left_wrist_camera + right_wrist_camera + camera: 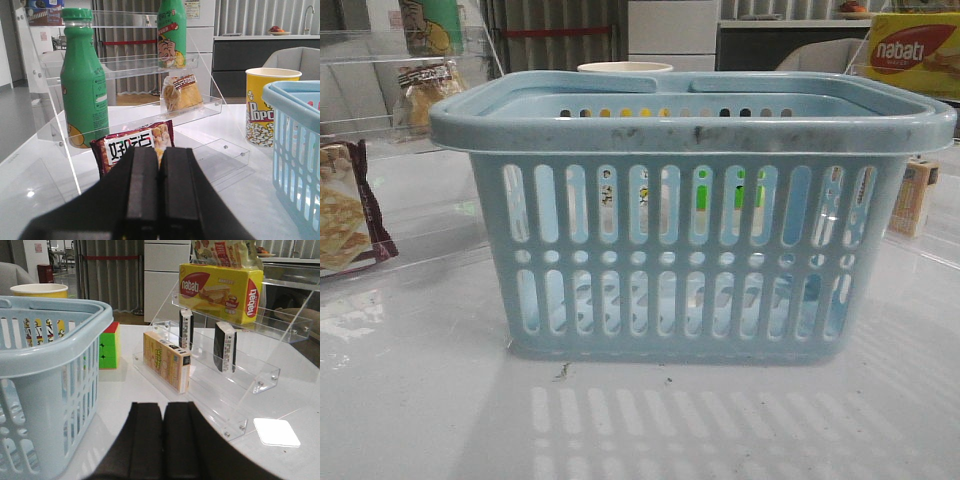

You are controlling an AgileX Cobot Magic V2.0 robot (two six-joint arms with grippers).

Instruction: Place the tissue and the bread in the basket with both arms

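Over on the left, the left claw point(159, 192) sits pressed together, empty, facing the bread point(183, 94) on its clear shelf point(200, 106). Risk here: the cracker packet point(134, 145) and green bottle point(84, 82) stand nearer, so a low reach could knock them. Centre, the basket point(692, 128) fills the front view and both arms are out of it. On the right, the right claw point(162, 437) is pressed together too; two tissue packs point(225, 346) stand upright on the rack point(250, 375), the tan carton point(166, 360) nearer and easy to clip.
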